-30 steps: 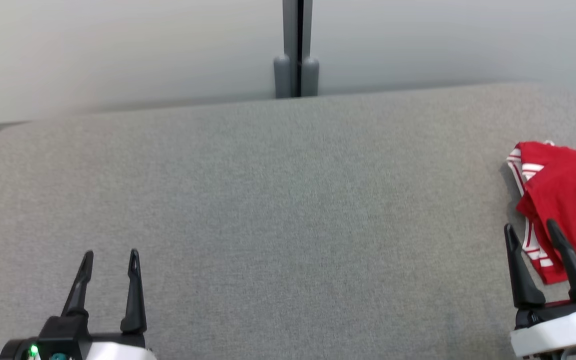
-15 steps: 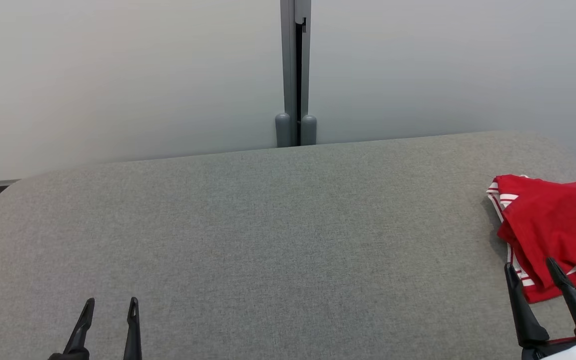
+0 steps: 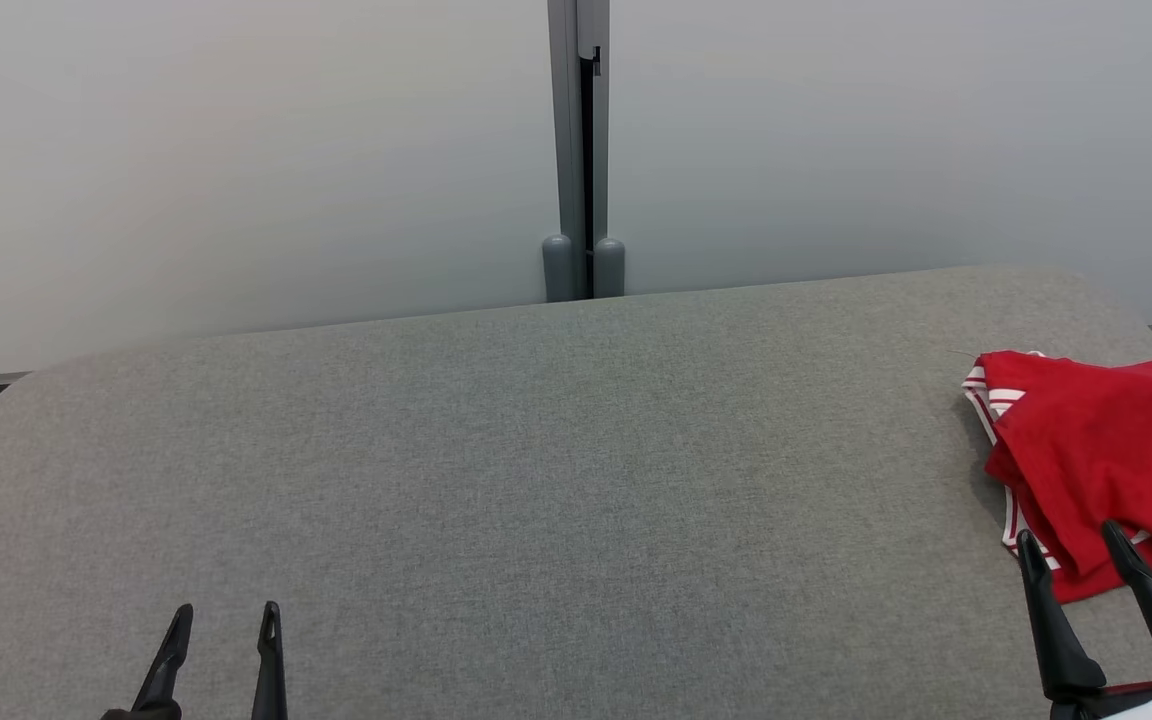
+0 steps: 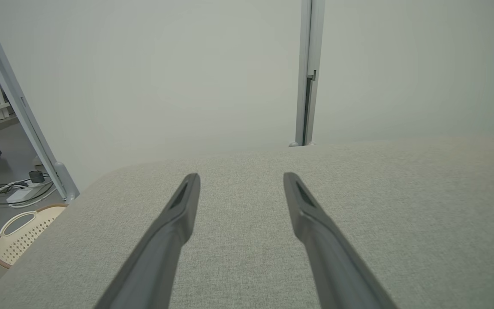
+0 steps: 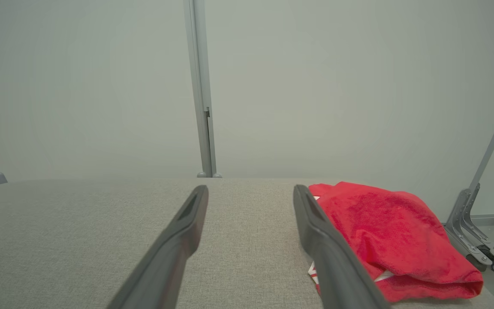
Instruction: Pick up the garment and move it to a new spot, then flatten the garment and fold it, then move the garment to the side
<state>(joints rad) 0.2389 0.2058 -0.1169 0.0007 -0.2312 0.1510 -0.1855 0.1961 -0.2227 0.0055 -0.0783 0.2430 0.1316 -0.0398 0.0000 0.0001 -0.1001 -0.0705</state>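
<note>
Since the garment (image 3: 1101,460) looks soft, light and bunched, I'd pinch its striped near edge with my right pincer (image 3: 1068,534), spread empty like my left pincer (image 3: 227,608).

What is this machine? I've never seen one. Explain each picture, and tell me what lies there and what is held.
A two-armed wheeled robot. One picture comes from its head camera, looking down on a grey table. The left gripper and right gripper each have two dark fingers, open and empty. The other two come from wrist cameras looking along those fingers. A red garment with white stripes lies bunched at the table's right end. Nothing is held.
</note>
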